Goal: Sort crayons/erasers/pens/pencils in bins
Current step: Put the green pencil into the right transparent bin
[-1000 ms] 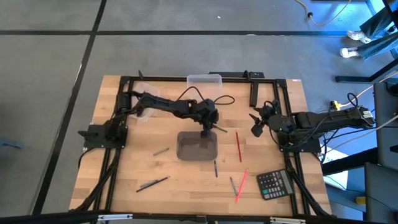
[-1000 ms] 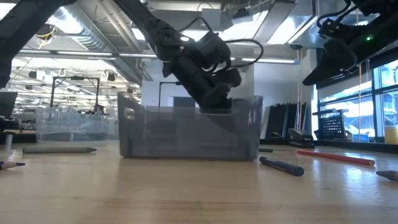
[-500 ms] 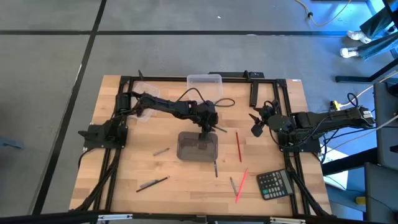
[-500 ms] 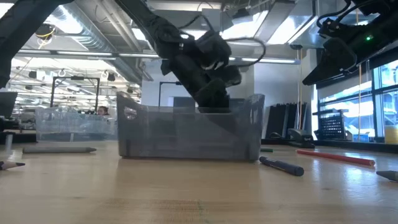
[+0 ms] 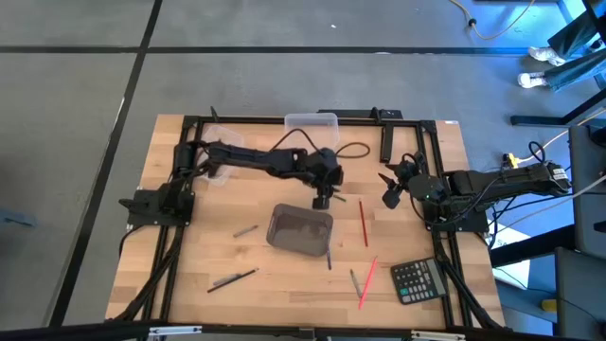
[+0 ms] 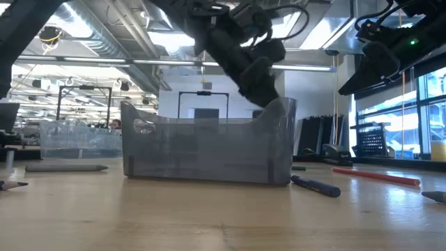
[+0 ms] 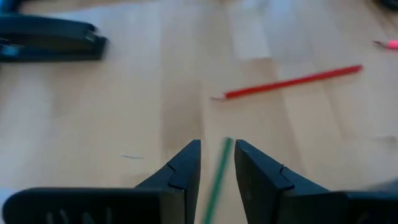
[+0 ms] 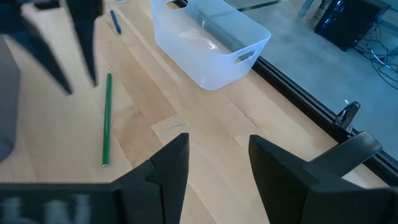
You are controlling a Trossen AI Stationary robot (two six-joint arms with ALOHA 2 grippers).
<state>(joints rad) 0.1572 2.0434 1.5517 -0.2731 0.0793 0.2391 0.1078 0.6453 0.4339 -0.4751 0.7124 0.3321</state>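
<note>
High view: the left tool (image 5: pixel 323 201) is hanging over the middle of the desk (image 5: pixel 189 256), just beyond the far edge of the smoky grey bin (image 5: pixel 300 233), which is sitting slightly turned near the centre. A clear bin (image 5: pixel 311 121) is standing at the far edge of the desk. A red pencil (image 5: pixel 363 223) is lying between the grey bin and the right edge. A dark pen (image 5: pixel 329 258) is lying just beside the near right corner of the grey bin. The black calculator (image 5: pixel 418 280) is lying near the near right corner of the desk. The right tool (image 5: pixel 389 188) is waiting above the right side of the desk.

Low view: the left tool (image 6: pixel 261 94) is hovering above the right end of the grey bin (image 6: pixel 202 150). The dark pen (image 6: pixel 315 185) is lying on the wood beside the bin, and the red pencil (image 6: pixel 376 176) is lying farther off.

Left wrist view: the fingers of the left tool (image 7: pixel 216 168) are standing apart with a narrow gap, and a green pencil (image 7: pixel 217 180) is showing in this gap, touching nothing. The red pencil (image 7: pixel 292 82) is lying beyond.

Right wrist view: the right tool (image 8: pixel 217 158) is spread and holding nothing. The green pencil (image 8: pixel 106 118) is lying flat on the wood, and the clear bin (image 8: pixel 209 43) is standing beyond it.
</note>
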